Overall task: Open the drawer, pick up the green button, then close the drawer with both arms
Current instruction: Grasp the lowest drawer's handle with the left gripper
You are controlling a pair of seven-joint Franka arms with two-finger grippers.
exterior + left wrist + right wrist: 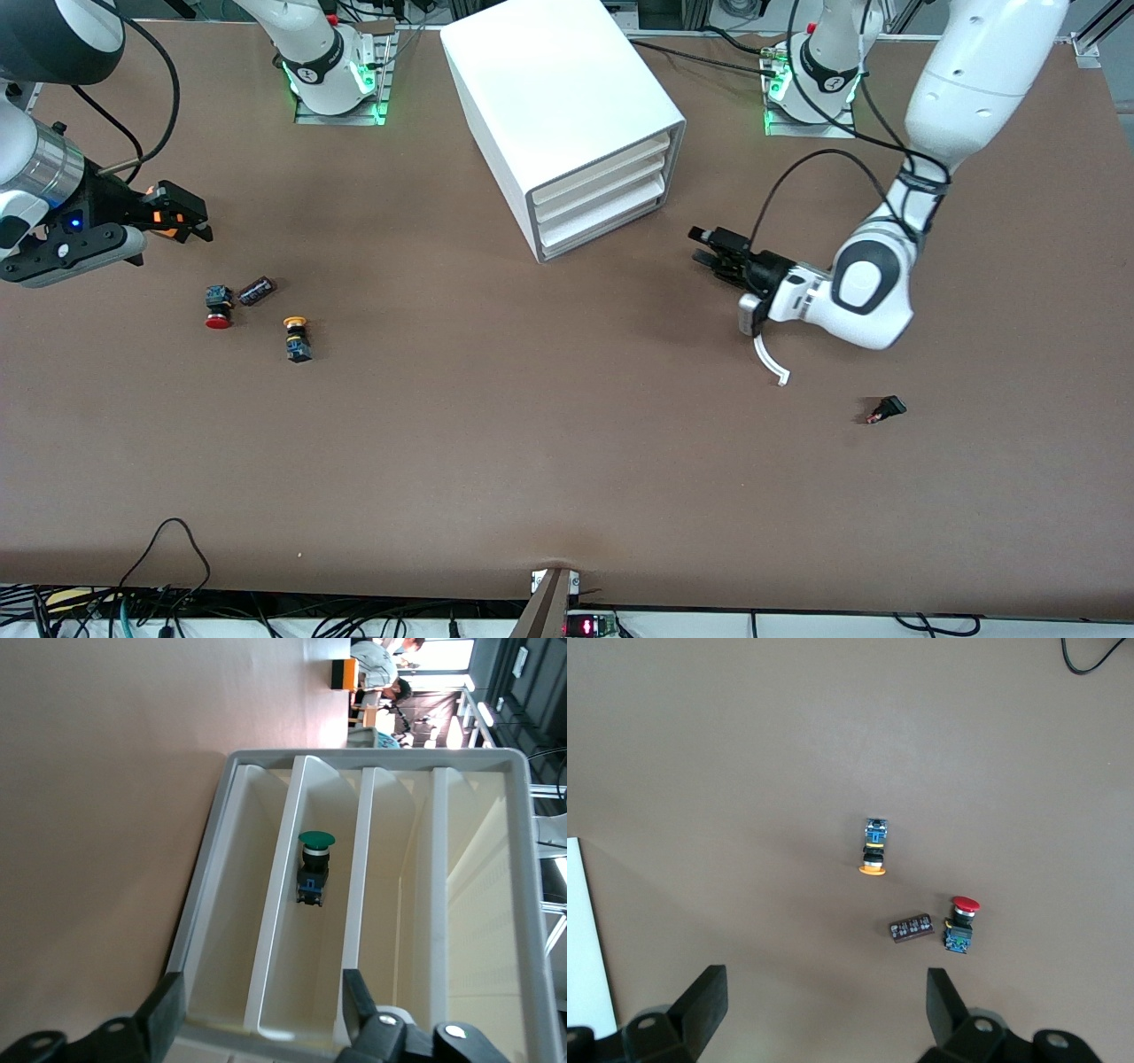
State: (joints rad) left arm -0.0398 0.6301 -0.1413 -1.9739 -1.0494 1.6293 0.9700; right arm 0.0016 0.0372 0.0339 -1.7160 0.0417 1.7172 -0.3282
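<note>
The white cabinet [567, 106] stands at the middle back of the table. Its three shelves make four open levels, and the drawer [602, 229] is the second lowest. In the left wrist view the green-capped button [314, 868] lies on its side inside the drawer [266, 992]. My left gripper [706, 248] is open and empty, over the table in front of the drawers; its fingers [164, 1019] frame the drawer's front. My right gripper [188, 220] is open and empty, over the table at the right arm's end; its fingers [704, 1001] are spread wide.
A red-capped button [217, 308], a dark small block [257, 290] and a yellow-capped button [297, 337] lie below the right gripper; they also show in the right wrist view [961, 923]. A small black part [886, 409] lies near the left arm's end.
</note>
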